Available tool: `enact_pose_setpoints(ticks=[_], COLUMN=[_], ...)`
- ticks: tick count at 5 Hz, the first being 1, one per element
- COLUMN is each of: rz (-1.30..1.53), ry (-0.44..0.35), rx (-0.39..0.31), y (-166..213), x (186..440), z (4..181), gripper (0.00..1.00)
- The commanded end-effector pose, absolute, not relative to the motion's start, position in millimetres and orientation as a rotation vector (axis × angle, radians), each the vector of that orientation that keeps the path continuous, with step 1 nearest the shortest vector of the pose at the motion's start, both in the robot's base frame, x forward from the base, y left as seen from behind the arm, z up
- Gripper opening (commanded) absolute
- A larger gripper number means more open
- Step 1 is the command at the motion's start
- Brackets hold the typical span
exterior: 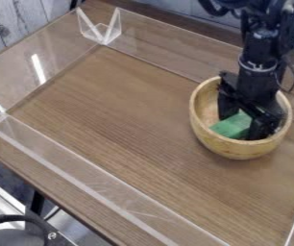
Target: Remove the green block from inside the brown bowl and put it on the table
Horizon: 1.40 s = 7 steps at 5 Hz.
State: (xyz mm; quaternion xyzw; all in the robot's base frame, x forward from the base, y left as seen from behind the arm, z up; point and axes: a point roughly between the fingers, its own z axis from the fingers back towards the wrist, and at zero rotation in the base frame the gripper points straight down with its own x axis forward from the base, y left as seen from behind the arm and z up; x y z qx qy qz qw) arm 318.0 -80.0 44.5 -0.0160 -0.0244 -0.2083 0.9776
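A wide wood-grain table [124, 125], edged with low clear walls, fills the view. At its right side sits the brown bowl [204, 123], round and pale tan with a thick rim. A black robot arm reaches straight down into the bowl from above. Its hand [254, 111] hangs low inside the bowl, fingers spread wide and released, gripping nothing. The green block [232, 125], a small bright bar, lies on the bowl's floor directly beneath and slightly left of the hand, partly hidden by it. Its long axis appears to run diagonally, from lower left to upper right. One finger stands on each side of the block.
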Motion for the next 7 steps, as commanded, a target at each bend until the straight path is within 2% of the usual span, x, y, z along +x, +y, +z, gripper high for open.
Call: enact_pose_setpoints(ticks=[1, 2, 3, 7], rz=[-0.412, -0.411, -0.404, -0.375], ry=[-0.133, -0.136, -0.131, -0.148], rx=[-0.04, -0.042, -0.044, -0.041], y=[-79.5, -79.0, -77.5, -65.1], x=[326.3, 327.9, 330.1, 329.3], z=[68.0, 65.3, 62.0, 72.9], gripper=[1.0, 1.0, 0.0, 0.0])
